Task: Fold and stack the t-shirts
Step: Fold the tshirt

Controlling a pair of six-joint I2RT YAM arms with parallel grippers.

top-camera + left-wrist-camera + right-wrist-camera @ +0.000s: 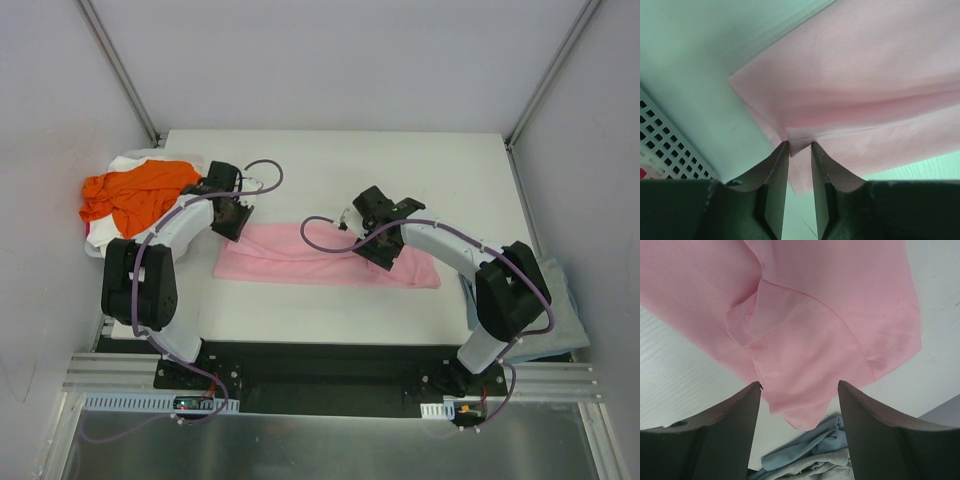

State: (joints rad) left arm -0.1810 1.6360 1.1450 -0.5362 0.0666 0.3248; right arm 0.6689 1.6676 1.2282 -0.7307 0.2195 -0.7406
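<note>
Pink cotton lies loose in the near-closed left pincer, at the 9 o'clock end of the pink t-shirt. Right pincer gapes wide and empty over the 3 o'clock end. The shirt lies mid-tabletop as a long band. Judged step: folding. Next, the right pincer needs a grip for the crosswise fold.

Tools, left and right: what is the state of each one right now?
Left tool: part open, holding nothing, at an edge of the light pink t-shirt.
Right tool: open, holding nothing.
</note>
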